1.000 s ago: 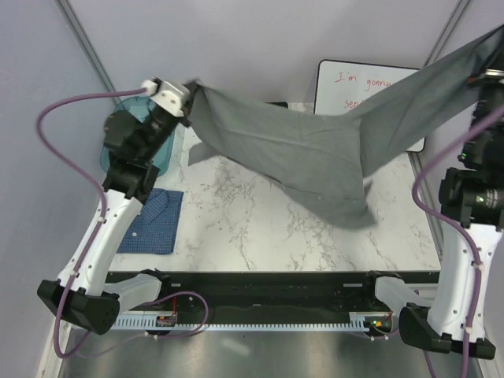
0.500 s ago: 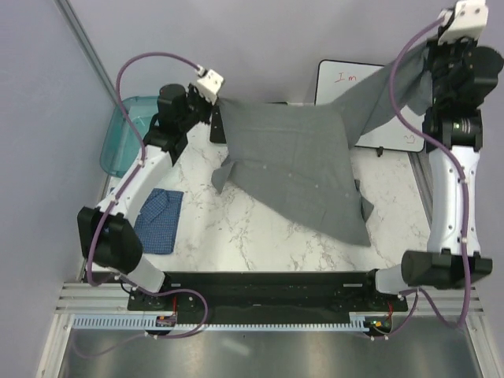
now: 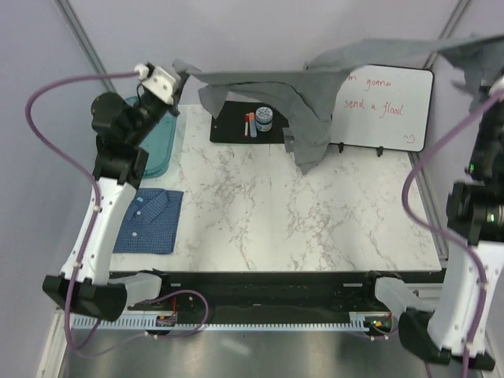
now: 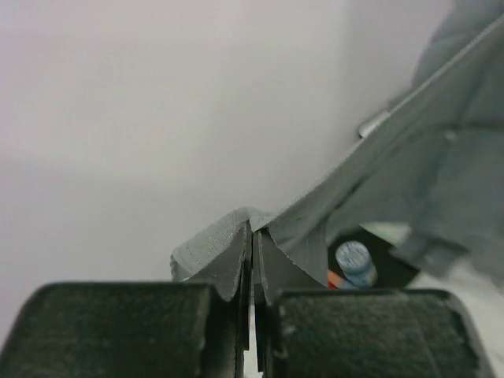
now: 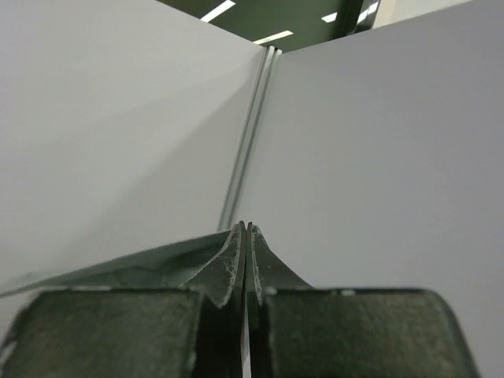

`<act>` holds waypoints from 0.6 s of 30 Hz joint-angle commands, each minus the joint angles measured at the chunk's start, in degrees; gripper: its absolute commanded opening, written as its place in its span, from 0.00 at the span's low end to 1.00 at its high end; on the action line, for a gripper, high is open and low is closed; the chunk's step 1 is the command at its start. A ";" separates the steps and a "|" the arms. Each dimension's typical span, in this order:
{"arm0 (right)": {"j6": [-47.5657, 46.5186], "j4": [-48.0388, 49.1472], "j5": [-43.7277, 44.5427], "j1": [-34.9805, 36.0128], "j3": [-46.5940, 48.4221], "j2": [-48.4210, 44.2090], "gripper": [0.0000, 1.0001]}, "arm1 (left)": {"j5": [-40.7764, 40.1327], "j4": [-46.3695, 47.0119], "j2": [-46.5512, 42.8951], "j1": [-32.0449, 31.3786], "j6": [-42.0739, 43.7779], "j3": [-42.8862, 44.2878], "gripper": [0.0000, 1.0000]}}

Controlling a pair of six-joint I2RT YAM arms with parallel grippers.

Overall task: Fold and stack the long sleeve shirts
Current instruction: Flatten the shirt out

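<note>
**Top view.** The grey shirt (image 3: 260, 81) hangs in the air between the two arms, stretched as a near-level band above the far edge of the marble table (image 3: 315, 220). One loose part droops from the band (image 3: 311, 146) in front of the whiteboard (image 3: 390, 106); whether its tip touches the table cannot be told. The left gripper (image 3: 180, 75) holds the shirt's left end above the teal tray (image 3: 161, 150). The shirt's right end rises to the upper right corner, where the fingers of the right arm are out of the picture. The blue shirt (image 3: 150, 221) lies folded, collar up, on the near left part of the table, well apart from the grey one. Under the band, a black mat (image 3: 232, 126) carries a small jar (image 3: 264, 118) and a red-capped item (image 3: 250, 124).

**Left wrist view.** The jaws are pressed together on a bunched edge of grey cloth, which runs up and away to the right; the jar appears below it.

**Right wrist view.** The right gripper (image 5: 246, 236) has its jaws clamped together on a thin fold of the grey shirt, which trails off to the left against the enclosure walls.
</note>
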 commanded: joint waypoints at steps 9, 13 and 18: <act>-40.34 -59.11 -34.44 -0.80 -15.73 -23.96 0.00 | 25.85 -40.43 -27.05 0.17 41.10 -39.64 0.02; -55.09 -74.47 -47.19 -2.55 -30.19 -26.42 0.00 | 23.33 -46.36 -29.87 -1.05 50.25 -49.69 0.02; -62.52 -70.55 -60.82 -4.31 -41.49 -26.87 0.00 | 21.46 -50.22 -27.77 -1.67 52.10 -53.49 0.02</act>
